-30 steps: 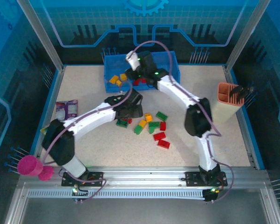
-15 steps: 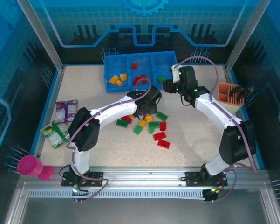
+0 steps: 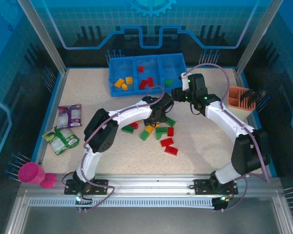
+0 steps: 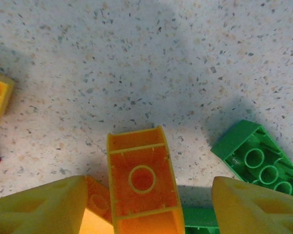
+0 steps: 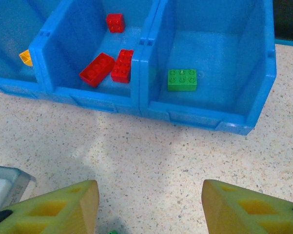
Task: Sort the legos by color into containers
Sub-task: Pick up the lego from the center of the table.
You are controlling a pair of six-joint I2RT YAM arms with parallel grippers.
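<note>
- Left fingers apart, either side of an upturned orange lego on the counter
- Right fingers apart, empty, just near of the tray
- Green lego in its right compartment, red legos in the middle

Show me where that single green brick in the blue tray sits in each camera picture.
Top external: green brick lies in the blue tray's right compartment, far centre.
Right wrist: upper middle, same compartment.
Left wrist: aimed at loose bricks on the table instead.
Shared landmark: red bricks in the middle compartment next door.
</note>
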